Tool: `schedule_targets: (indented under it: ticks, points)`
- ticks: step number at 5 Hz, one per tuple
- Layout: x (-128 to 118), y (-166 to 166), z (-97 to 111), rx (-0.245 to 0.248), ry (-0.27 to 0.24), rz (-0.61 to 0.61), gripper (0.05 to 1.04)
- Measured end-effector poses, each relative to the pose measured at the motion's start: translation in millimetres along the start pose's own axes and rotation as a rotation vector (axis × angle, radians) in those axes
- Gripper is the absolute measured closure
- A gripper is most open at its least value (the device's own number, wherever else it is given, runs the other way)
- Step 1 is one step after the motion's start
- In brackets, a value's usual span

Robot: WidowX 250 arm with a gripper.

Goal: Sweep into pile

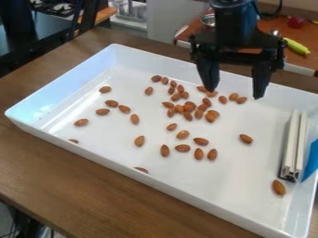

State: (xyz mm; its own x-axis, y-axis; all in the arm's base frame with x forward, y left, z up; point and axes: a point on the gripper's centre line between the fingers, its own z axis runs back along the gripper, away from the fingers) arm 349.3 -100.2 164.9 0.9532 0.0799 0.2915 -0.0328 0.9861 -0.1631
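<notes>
My black gripper (236, 90) hangs over the back right part of the white tray, its two fingers spread apart and nothing held between them. Brown almonds lie scattered in the tray, with a loose cluster (189, 107) around the middle and back. A few sit apart at the left, such as one almond (81, 122), and a lone almond (279, 187) lies near the right front. A white sweeping tool (294, 146) with a blue part (312, 160) rests against the tray's right side.
The white tray (155, 182) has raised walls and stands on a brown wooden table (62, 186). Behind it, a second surface holds a yellow-green object (297, 46), a red object (295, 22) and a metal bowl (208, 20).
</notes>
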Motion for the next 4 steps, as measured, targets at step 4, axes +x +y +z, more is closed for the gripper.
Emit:
schedule_targets:
  ticks: [4]
  points:
    - [-6,-21,-57,0.023,0.120,0.081,0.087]
